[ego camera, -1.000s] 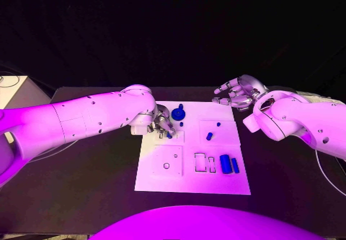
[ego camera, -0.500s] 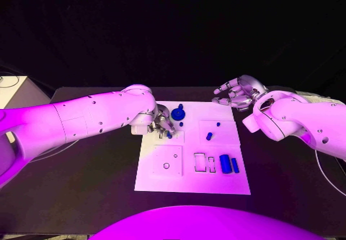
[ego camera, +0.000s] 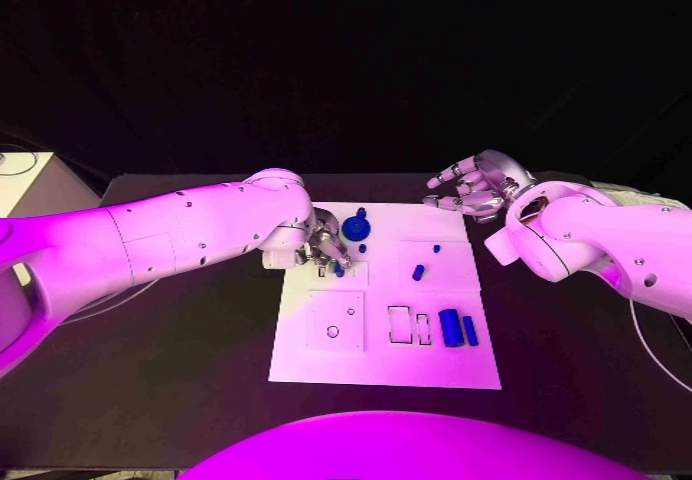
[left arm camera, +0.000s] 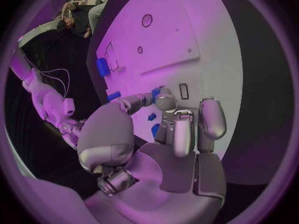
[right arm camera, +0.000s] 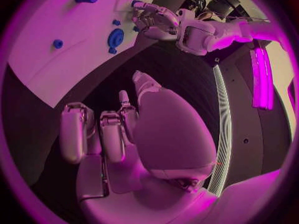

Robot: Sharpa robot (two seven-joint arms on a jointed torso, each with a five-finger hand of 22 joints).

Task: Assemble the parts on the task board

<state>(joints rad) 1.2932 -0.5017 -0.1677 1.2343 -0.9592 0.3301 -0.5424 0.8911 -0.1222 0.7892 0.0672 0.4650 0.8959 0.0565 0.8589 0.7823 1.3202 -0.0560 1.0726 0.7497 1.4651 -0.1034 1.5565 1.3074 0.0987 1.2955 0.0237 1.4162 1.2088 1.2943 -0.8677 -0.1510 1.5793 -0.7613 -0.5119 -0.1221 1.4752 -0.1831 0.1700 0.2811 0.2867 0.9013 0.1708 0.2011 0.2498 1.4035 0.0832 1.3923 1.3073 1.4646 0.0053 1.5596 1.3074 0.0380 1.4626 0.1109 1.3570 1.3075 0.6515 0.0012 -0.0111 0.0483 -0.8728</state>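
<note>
from the head view, my left hand (ego camera: pixel 320 243) sits over the far left part of the task board (ego camera: pixel 387 365), its fingers (ego camera: pixel 336 262) curled down around a small blue part (ego camera: pixel 339 268) held at their tips. just beyond that hand a blue round part (ego camera: pixel 356 227) lies on the board, with a tiny blue piece (ego camera: pixel 362 248) beside it. nearer the board's middle lies a short blue peg (ego camera: pixel 418 271), and two blue cylinders (ego camera: pixel 459 328) lie side by side toward its near right side, next to rectangular slots (ego camera: pixel 410 325). my right hand (ego camera: pixel 473 186) hangs off the board's far right corner above the black bench (ego camera: pixel 173 380), palm turned down, its fingers spread and holding nothing.

from the left wrist view, my left hand (left arm camera: pixel 168 129) points down at the board (left arm camera: pixel 212 40), and a blue part (left arm camera: pixel 156 93) is pinched at my fingertips (left arm camera: pixel 164 102).

from the right wrist view, my right hand (right arm camera: pixel 124 134) is loose, its fingers (right arm camera: pixel 74 132) apart with nothing between them, hanging beside the board (right arm camera: pixel 44 69). my left hand (right arm camera: pixel 156 22) rests over the board near the round part (right arm camera: pixel 115 37).
</note>
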